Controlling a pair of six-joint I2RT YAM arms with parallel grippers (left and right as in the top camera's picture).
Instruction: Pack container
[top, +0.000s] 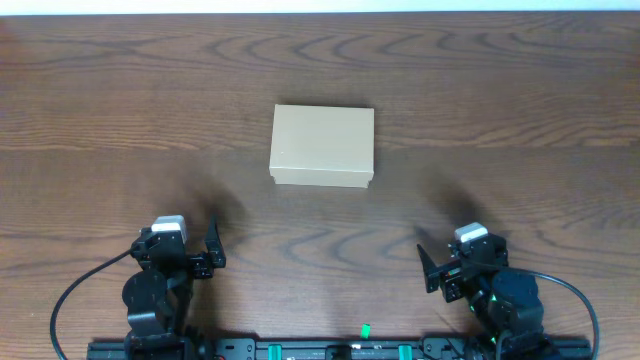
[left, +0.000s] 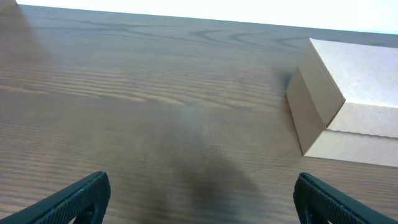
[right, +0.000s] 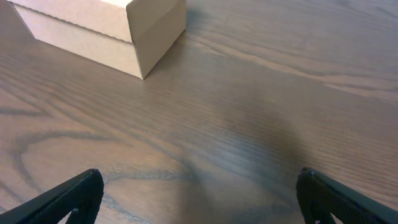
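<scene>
1. Jaws of the left gripper (top: 211, 247) stand wide apart and hold nothing. The unit sits near the front edge of the table (top: 90, 110), on the left side. In the left wrist view, bare wood grain shows between its dark fingers (left: 87, 196).
2. The container (top: 322, 146) rests on the table at centre, beyond both arms and well apart from each. It is a plain tan cardboard box, rectangular, with a matt, unprinted surface. The lid is down, and its edge leaves a stepped seam along the near long side. Corners appear sharp and undented.
3. The right gripper (top: 430, 268) sits near the front edge, on the right side. Its jaws are spread fully and are empty. The right wrist view shows one container corner at upper left, clear of the fingers (right: 74, 196).
</scene>
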